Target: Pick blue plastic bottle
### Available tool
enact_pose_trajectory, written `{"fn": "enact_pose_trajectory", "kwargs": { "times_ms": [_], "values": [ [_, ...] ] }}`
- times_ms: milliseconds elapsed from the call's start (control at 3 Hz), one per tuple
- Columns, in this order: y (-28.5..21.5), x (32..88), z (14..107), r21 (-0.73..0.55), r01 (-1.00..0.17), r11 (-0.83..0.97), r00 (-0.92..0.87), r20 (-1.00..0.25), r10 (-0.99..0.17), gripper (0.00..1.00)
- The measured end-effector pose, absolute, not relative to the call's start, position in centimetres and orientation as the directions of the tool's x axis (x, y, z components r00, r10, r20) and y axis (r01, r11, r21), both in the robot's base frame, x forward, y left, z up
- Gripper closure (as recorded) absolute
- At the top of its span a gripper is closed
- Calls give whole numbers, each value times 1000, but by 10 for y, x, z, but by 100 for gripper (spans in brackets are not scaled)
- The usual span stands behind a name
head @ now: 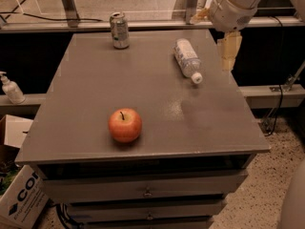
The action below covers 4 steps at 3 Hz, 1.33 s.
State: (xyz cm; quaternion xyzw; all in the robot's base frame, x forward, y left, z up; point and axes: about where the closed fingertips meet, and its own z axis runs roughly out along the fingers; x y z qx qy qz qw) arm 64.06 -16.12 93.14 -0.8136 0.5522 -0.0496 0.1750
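Red apple (pixel 125 125) front-centre on grey table (pixel 143 80); dented can (pixel 119 30) upright at far edge; pump bottle (pixel 10 88) off left.

A: Premises type?
B: Laboratory or workshop. A grey metal drawer cabinet (pixel 143 191) serves as the bench, with a speckled floor (pixel 267 194), a loose cable (pixel 280 97) and a cardboard box (pixel 21 202) alongside.
A: Equipment?
B: A robot gripper (pixel 228 51) hangs at the cabinet's far right edge.

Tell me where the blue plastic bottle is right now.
In the camera view the blue plastic bottle lies on its side at the far right of the table, right of the can; the gripper hangs just right of it.
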Motion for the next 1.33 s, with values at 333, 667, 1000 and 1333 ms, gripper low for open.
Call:
{"fn": "enact_pose_trajectory", "kwargs": {
  "times_ms": [333, 667, 1000, 1333],
  "values": [
    [-159, 640, 928, -337, -872, -354, 413, -120, -903, 0],
    [-145, 645, 928, -360, -797, -485, 527, -22, -849, 0],
    [-141, 662, 922, -328, -673, -663, 668, 115, -735, 0],
    [-144, 684, 922, -273, -542, -795, 760, 243, -602, 0]
  ]
}}
